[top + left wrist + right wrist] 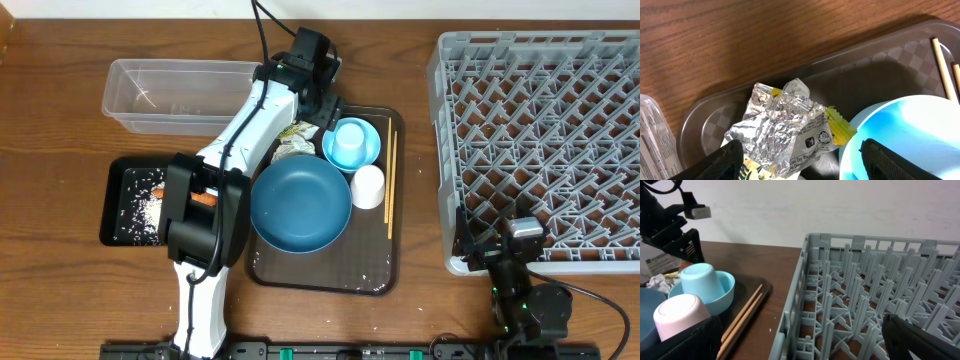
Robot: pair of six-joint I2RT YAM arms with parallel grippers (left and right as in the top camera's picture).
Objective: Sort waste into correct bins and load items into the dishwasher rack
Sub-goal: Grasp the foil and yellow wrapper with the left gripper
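Observation:
The foil-lined yellow-green wrapper (785, 125) lies at the back of the brown serving tray (865, 65), beside the small light-blue bowl (910, 130). My left gripper (802, 165) is open just above it, one finger on either side, also over the bowl's rim. Overhead, the left gripper (315, 100) hovers over the wrapper (296, 133). The dark-blue bowl (300, 203), white cup (368, 186) and chopsticks (391, 185) lie on the tray. My right gripper (802, 345) is open and empty over the front-left corner of the grey rack (880, 280).
The clear tub (180, 95) stands at the back left. The black tray (135, 205) holds rice grains and an orange carrot (159, 191). A light-blue cup (700, 282) sits upside down in the small bowl. The left arm crosses above the tray's left side.

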